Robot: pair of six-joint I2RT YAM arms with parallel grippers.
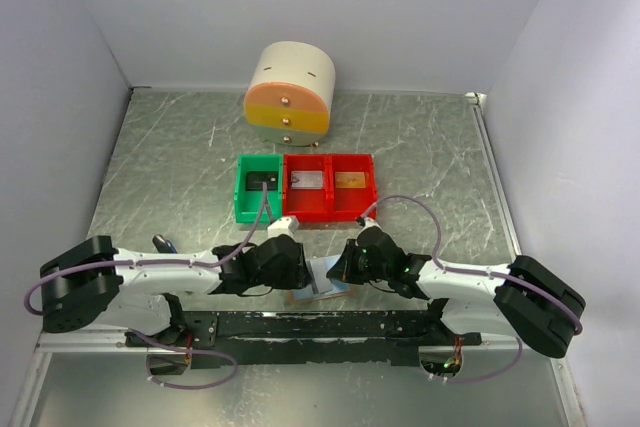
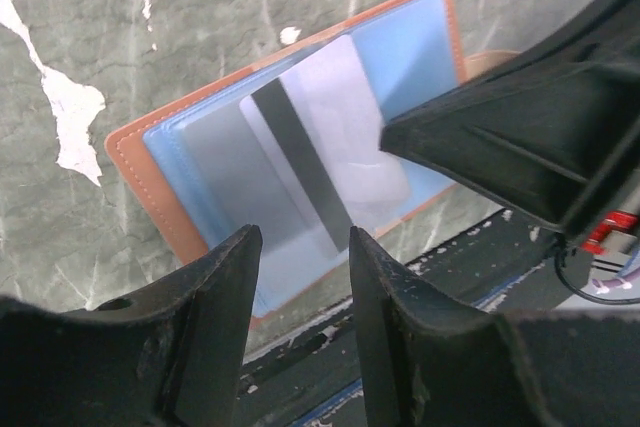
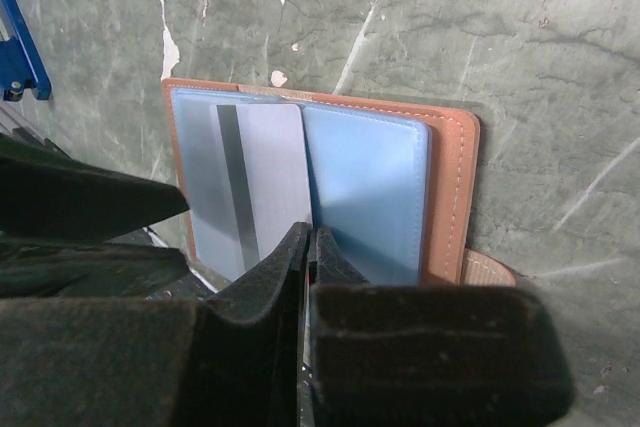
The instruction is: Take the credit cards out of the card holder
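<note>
The card holder (image 1: 322, 285) lies open at the table's near edge between both grippers. It is tan with blue pockets in the left wrist view (image 2: 150, 182) and the right wrist view (image 3: 450, 187). A silvery credit card (image 2: 340, 137) with a dark stripe sticks partly out of its pockets; it also shows in the right wrist view (image 3: 265, 177). My right gripper (image 3: 310, 237) is shut, its tips pinching the card's right edge. My left gripper (image 2: 300, 247) is open and empty, just above the holder's near edge. The right gripper (image 1: 342, 265) and left gripper (image 1: 300, 272) nearly meet.
A green bin (image 1: 258, 188) and a red two-part bin (image 1: 330, 209) stand mid-table, each holding a card-like item. A round cream and orange drawer unit (image 1: 290, 92) stands behind. A small blue-and-black gadget (image 1: 165, 243) lies by the left arm. A black rail (image 1: 320, 325) runs below the holder.
</note>
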